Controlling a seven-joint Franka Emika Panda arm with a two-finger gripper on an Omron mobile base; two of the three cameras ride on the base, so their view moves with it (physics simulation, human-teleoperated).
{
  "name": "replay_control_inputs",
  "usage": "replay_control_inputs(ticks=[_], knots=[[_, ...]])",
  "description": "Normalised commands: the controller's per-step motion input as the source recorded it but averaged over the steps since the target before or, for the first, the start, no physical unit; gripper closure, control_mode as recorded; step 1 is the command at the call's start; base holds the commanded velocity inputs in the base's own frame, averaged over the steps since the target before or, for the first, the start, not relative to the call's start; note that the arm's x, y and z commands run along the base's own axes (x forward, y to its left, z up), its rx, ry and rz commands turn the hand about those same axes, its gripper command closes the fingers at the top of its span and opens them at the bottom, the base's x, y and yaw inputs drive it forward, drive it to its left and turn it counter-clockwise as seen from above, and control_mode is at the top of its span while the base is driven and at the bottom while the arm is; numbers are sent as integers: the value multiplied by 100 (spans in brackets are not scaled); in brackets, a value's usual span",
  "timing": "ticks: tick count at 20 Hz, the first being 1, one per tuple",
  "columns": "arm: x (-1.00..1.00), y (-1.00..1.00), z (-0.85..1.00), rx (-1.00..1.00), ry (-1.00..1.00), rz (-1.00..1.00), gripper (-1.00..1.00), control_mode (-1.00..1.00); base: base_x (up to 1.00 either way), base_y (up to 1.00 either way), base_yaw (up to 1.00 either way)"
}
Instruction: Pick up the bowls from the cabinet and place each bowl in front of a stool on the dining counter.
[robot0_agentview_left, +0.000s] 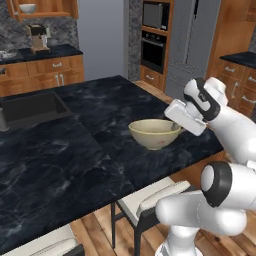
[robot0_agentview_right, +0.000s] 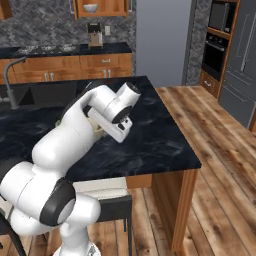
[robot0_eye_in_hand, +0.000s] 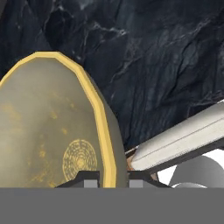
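- Two stools are seen nearest the base in the left base view, tucked under the near edge of the dining counter (robot0_agentview_left: 75, 155): one stool (robot0_agentview_left: 150, 197) just below the bowl's position, and a second stool (robot0_agentview_left: 47, 245) at the bottom left edge.
- On the black stone top, close to that near edge and above the first stool, the olive bowl (robot0_agentview_left: 154, 132) is seen upright, resting on or just above the surface; which of the two cannot be told.
- The gripper (robot0_agentview_left: 176, 128) is clenched on the bowl's rim at its right side, one finger inside the bowl (robot0_eye_in_hand: 48, 127) and one outside, as is shown in the hand view.
- The step in hand is judged to be the placing of this bowl in front of a stool; it appears nearly done.
- The next move is judged to call for the jaws to be released once the bowl is flat on the stone, then a straight lift so that the rim is not dragged.
- Farther off, against the back wall, the wall cabinet (robot0_agentview_left: 60, 9) is seen with the marbled bowl (robot0_agentview_left: 27, 8) on its shelf, not yet fetched.
- A coffee machine (robot0_agentview_left: 38, 38) is seen on the far counter below it.
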Motion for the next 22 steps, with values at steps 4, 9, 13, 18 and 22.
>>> replay_control_inputs(ticks=[4, 9, 13, 18, 22], knots=[[0, 1, -53, 2, 3, -29, 100, -100, 0, 0, 0], [0, 4, -43, 0, -2, -25, 100, -100, 0, 0, 0], [0, 0, -36, 0, -3, -11, 100, -100, 0, 0, 0], [0, 0, -40, -6, -10, -1, 100, -100, 0, 0, 0], [0, 0, -18, -10, -4, 0, 100, -100, 0, 0, 0]])
